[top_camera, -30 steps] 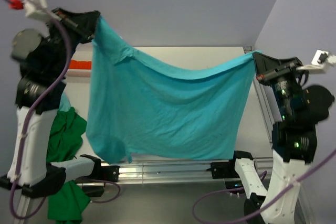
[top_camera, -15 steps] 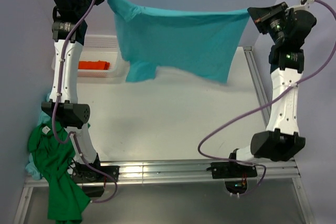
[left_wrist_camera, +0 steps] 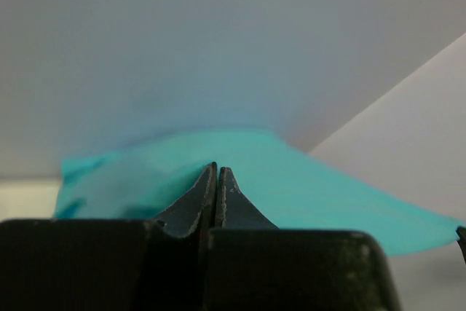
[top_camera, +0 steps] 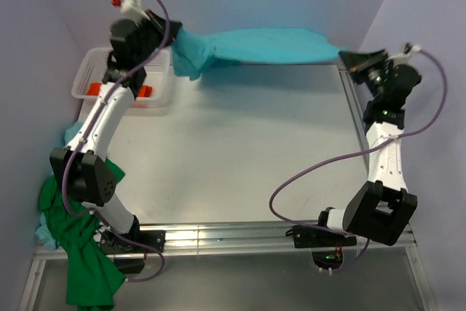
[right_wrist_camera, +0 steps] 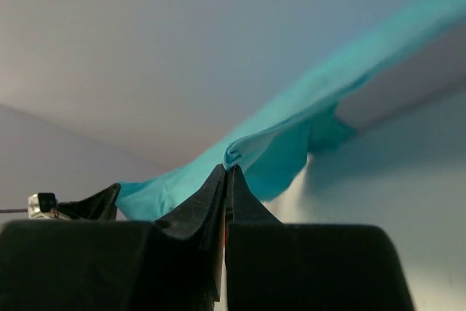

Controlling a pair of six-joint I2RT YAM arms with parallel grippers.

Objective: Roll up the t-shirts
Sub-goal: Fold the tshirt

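The turquoise t-shirt (top_camera: 262, 45) hangs stretched between both grippers along the table's far edge. My left gripper (top_camera: 173, 43) is shut on its left end; the left wrist view shows its jaws pinched together (left_wrist_camera: 216, 169) with turquoise cloth (left_wrist_camera: 306, 180) spreading away. My right gripper (top_camera: 344, 56) is shut on its right end; the right wrist view shows its closed tips (right_wrist_camera: 227, 169) gripping a fold of the shirt (right_wrist_camera: 291, 136). A dark green t-shirt (top_camera: 80, 245) lies heaped at the near left. A pale blue one (top_camera: 71, 135) peeks out beside the left arm. The orange t-shirt (top_camera: 116, 89) lies in the basket.
A white mesh basket (top_camera: 87, 71) stands at the far left, holding the orange cloth. The metal rail (top_camera: 233, 234) runs along the near edge between the arm bases. Grey walls close in behind and at the right.
Both arms have reached far back and lowered. The turquoise shirt went from hanging wide and high toward the camera to a narrow band at the table's far edge.
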